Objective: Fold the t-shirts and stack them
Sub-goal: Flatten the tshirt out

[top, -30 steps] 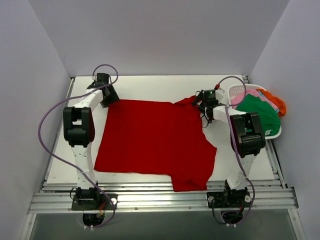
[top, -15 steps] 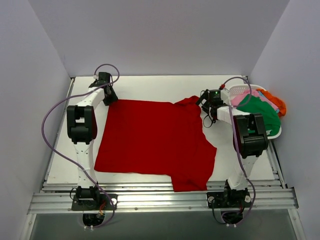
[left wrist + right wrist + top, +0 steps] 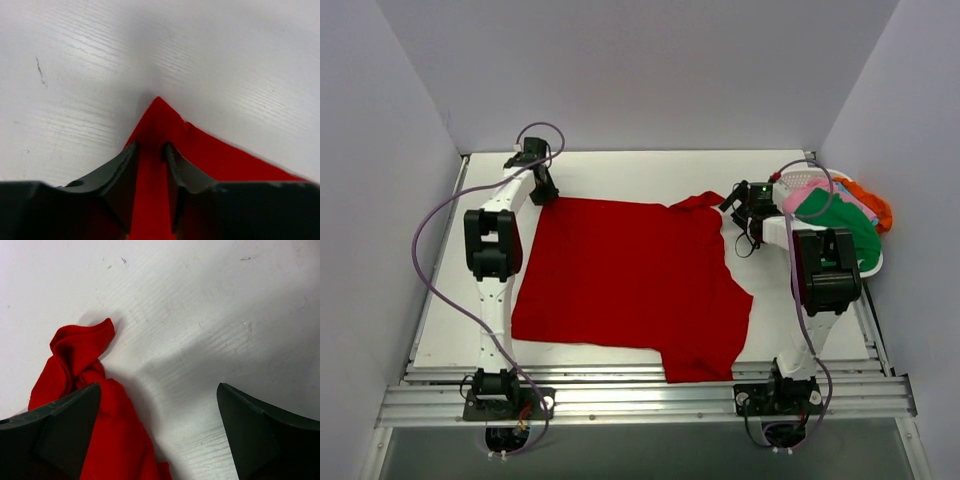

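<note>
A red t-shirt lies spread flat on the white table. Its far left corner pokes out beyond my left gripper, which is low over it at the far left. The jaws are open by a narrow gap, with a flat strip of the cloth lying between them. My right gripper is wide open at the shirt's far right. The bunched red sleeve lies by its left finger, with bare table between the fingers. Green, pink and orange t-shirts are piled at the right.
A white slatted basket holding the other shirts stands at the table's right edge, just beyond my right gripper. Grey walls close in the table on the left, back and right. A metal rail runs along the near edge.
The left gripper has narrowed its jaws and shifted slightly right and further back at the shirt corner. The right gripper has edged right towards the basket, still wide open. The shirt has barely moved.
</note>
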